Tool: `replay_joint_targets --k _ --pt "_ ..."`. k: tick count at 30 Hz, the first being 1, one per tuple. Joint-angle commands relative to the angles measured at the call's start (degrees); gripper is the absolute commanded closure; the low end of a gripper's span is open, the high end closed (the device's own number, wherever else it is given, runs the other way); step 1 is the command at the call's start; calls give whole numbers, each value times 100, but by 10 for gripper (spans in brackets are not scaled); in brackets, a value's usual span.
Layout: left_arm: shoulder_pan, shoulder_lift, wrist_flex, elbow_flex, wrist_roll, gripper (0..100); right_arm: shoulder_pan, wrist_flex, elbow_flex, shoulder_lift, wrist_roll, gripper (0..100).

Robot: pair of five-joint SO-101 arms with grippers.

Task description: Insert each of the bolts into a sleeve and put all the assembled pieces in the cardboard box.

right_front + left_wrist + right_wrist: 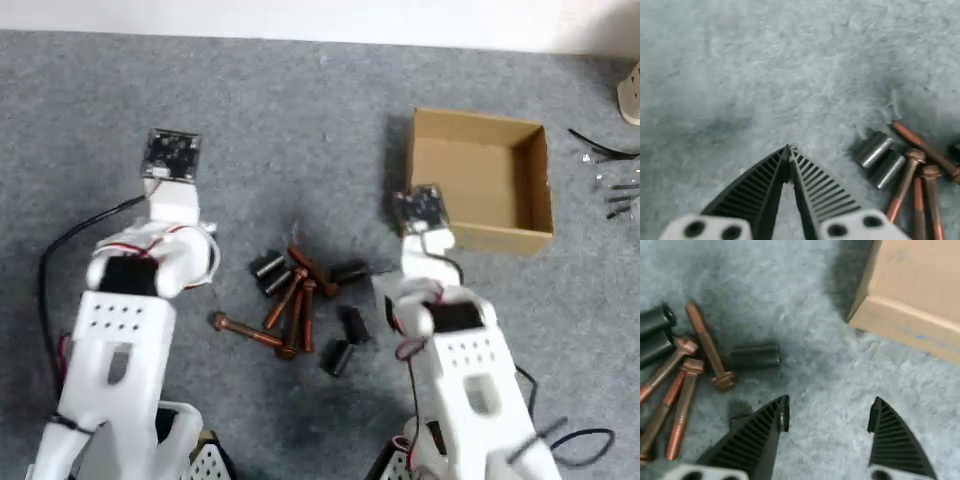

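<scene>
Nearest the arms' bases, on the grey carpet [300, 120] between them, lies a loose heap of copper bolts [293, 310] with dark sleeves [268, 272] scattered round it. The left gripper [790, 149] hangs over bare carpet beside the heap, its fingers pressed together on nothing. Two of the sleeves lie touching side by side near its tips. The right gripper [830, 407] is partly open and holds nothing, with a single sleeve [755, 356] just ahead of one finger, beside a bolt head. Farther on stands the cardboard box [548, 195], open-topped, with bare carpet between it and that gripper. Beyond it, small black parts [615, 195] lie loose.
</scene>
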Motion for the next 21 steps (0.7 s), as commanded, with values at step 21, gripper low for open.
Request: replay_joint_targets --k 21 --pt "119 145 -2716 1815 897 990 -2088 -1191 -462 2193 2602 764"
